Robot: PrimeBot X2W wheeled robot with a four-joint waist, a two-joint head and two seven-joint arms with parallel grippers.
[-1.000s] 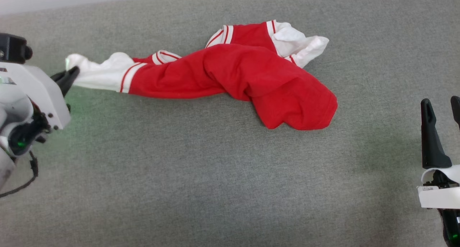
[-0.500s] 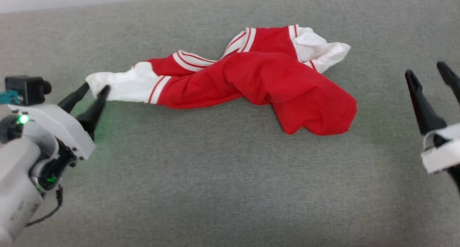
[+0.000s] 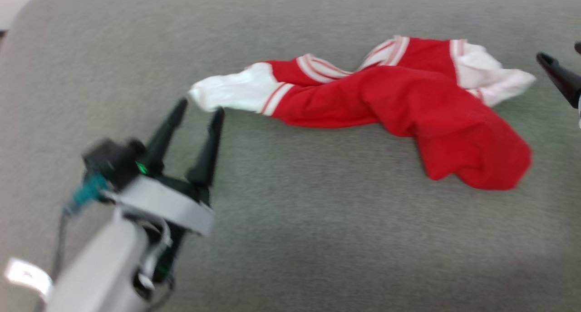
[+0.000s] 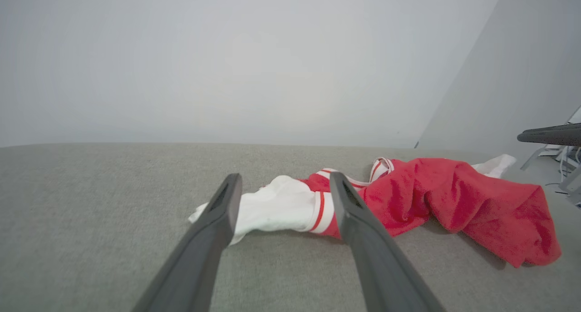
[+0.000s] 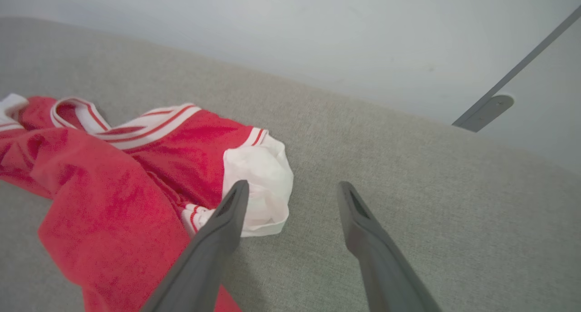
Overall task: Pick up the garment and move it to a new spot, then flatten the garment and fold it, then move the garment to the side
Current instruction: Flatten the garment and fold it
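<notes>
The garment [image 3: 408, 107] is a red T-shirt with white sleeves, lying crumpled and stretched sideways on the grey fabric surface [image 3: 317, 239]. Its left white sleeve [image 3: 231, 91] points toward my left gripper [image 3: 199, 108], which is open with nothing between its fingers, tips just short of the sleeve end. In the left wrist view that sleeve [image 4: 277, 207] lies on the surface beyond the open left gripper [image 4: 285, 178]. My right gripper [image 5: 292, 185] is open beside the other white sleeve [image 5: 261, 175], its left finger over the sleeve's edge. In the head view the right gripper [image 3: 560, 50] is at the right edge.
The grey surface has a rounded corner [image 3: 27, 12] at the far left, with a pale wall [image 4: 227, 62] behind it. A grey rail [image 5: 490, 105] runs along the wall at the right. Cables and a stand [image 4: 565, 166] sit beyond the surface's right end.
My left gripper has opened and let go of the white sleeve, which now lies on the surface. The head camera has turned, shifting the whole picture. The right gripper stays open.
</notes>
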